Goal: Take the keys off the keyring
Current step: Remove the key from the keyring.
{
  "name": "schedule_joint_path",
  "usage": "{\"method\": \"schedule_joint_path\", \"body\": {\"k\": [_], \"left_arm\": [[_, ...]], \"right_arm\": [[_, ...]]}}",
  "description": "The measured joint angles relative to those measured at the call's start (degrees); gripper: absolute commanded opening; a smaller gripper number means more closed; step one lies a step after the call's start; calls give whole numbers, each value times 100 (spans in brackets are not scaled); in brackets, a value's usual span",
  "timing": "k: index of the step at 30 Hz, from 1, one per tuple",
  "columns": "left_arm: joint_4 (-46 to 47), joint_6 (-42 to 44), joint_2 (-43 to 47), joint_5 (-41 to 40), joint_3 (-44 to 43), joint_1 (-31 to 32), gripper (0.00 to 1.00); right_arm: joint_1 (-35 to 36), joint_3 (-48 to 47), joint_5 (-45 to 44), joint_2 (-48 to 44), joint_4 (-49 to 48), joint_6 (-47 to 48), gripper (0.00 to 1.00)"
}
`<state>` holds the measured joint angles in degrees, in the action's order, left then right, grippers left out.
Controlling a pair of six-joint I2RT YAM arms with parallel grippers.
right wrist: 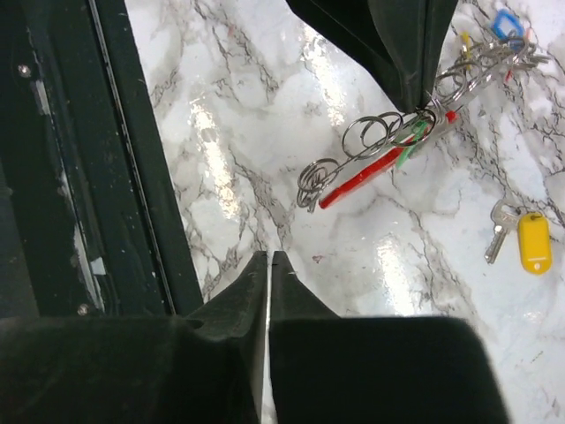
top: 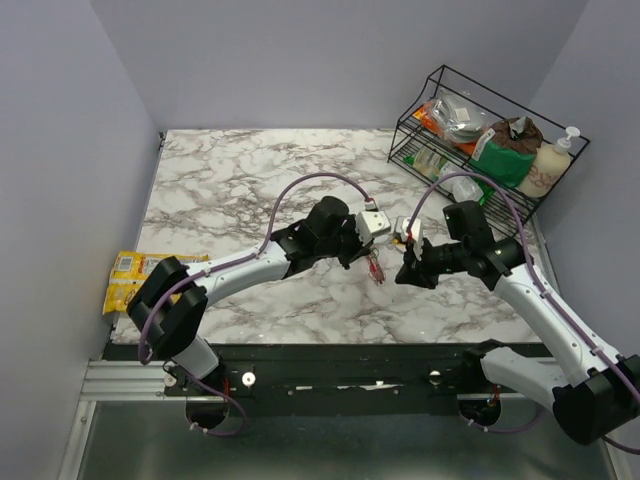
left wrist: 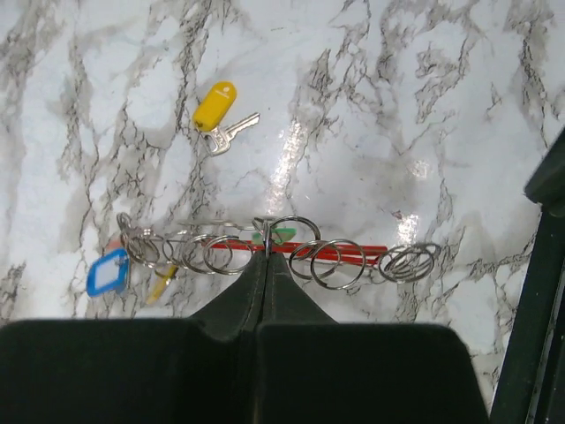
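A: How is the left arm (top: pixel 240 272) built?
B: White shells between chunky black joints, a lilac cable (top: pixel 318 177) looping alongside. The right arm (top: pixel 545 310) matches it.
A: And the 2 pairs of fingers (left wrist: pixel 243 300)?
B: Matte black, tapering to wedges.

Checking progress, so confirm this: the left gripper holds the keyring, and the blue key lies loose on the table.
Wrong in one respect: the key lying loose on the table is the yellow key, not the blue one. The blue key hangs on the keyring, which the left gripper does hold. The left wrist view shows this.
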<state>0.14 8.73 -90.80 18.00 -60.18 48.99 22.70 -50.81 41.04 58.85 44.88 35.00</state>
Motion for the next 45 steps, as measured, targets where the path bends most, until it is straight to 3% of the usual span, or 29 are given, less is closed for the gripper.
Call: {"method": "schedule_joint_path", "body": {"k": [3,11,22,33,45], "left_arm": [[-155,177,251,114,0,24,0],[-1091,872,894,986,-131,24,0],[-2024,1309,1196,2085,-599,20,0],[-2076,1086,1196,2210,-693,13,0],[-1818,538,1054,2151,-881,-55,0]], "right_arm": [[0,-2,68,-11,-24,9,27],[-162,-20,334,-345,-319,-92,31],[-295,-271,1305,-236,-505,-365,52],[-264,46,1665,-339,-1132,-822,65],[90,472,1097,-511,-1759,-979,68]]}}
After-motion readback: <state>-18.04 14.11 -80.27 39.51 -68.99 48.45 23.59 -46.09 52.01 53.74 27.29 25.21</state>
